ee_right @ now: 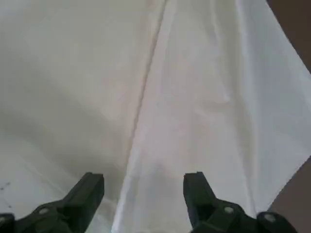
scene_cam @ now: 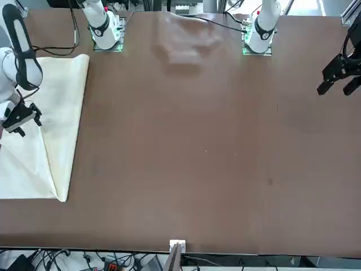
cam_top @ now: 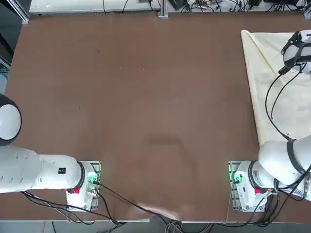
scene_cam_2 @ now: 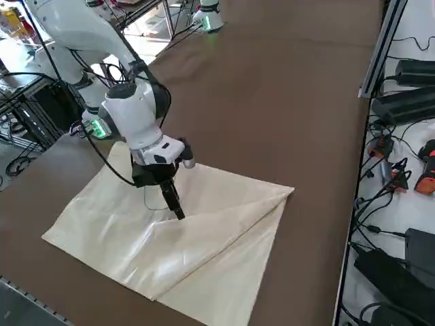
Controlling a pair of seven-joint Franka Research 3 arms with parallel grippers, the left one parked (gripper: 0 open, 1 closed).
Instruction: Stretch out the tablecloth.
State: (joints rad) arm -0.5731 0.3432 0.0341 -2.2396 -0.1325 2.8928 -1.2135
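The cream tablecloth (cam_top: 277, 97) lies at the right edge of the brown table (cam_top: 146, 97), with one part folded diagonally over the rest. In the right side view the tablecloth (scene_cam_2: 204, 251) shows a raised fold line from its middle to its far corner. My right gripper (scene_cam_2: 178, 214) points down at that fold line, low over the fabric; it does not touch. The wrist view shows the gripper (ee_right: 143, 184) open, its two fingers (ee_right: 90, 189) either side of the fold edge in the tablecloth (ee_right: 194, 97), holding nothing. From the front, the gripper (scene_cam: 20, 124) hangs over the tablecloth (scene_cam: 56, 135).
Brown table (scene_cam: 214, 147) spreads wide to the cloth's left. The cloth runs out past the picture's right edge in the top view. Cables, chargers and tools (scene_cam_2: 401, 170) lie on a bench beyond the far table edge. The right arm's base (cam_top: 248, 182) stands at the near edge.
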